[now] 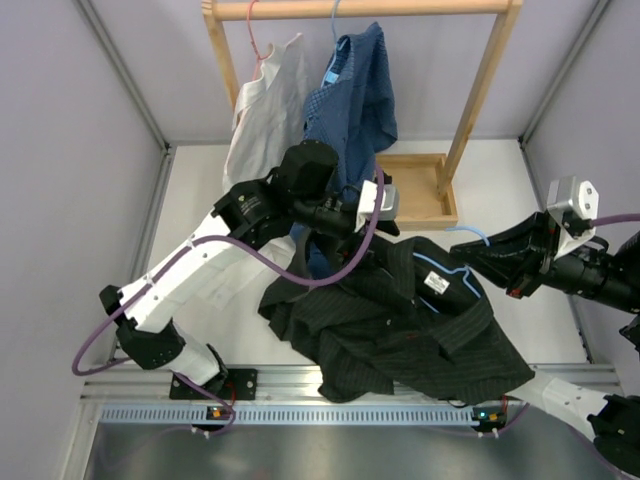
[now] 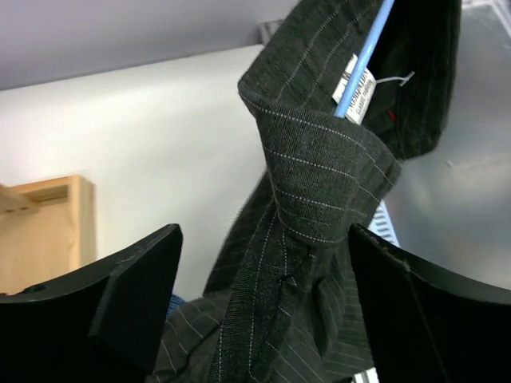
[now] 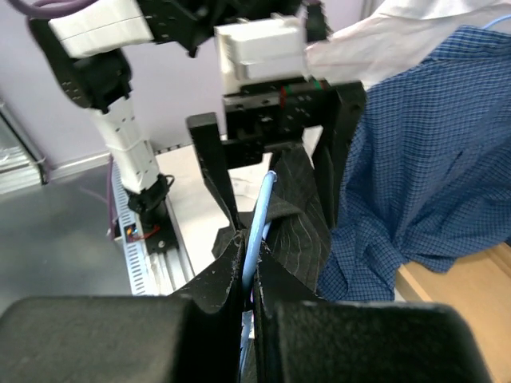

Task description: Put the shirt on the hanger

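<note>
Centrally, the dark shirt (image 1: 400, 330) hangs crumpled above the bench (image 1: 190, 200), with one fold of its collar raised between the two arms. Right jaws — clenched on the light-blue hanger (image 3: 260, 215), whose wire runs into the neck opening. Left jaws — spread wide, straddling the raised fold without gripping it. The cloth is judged soft, limp and fairly heavy; it is likely to sag and slide off thin wire, so hold it at the collar or shoulder seam.
</note>
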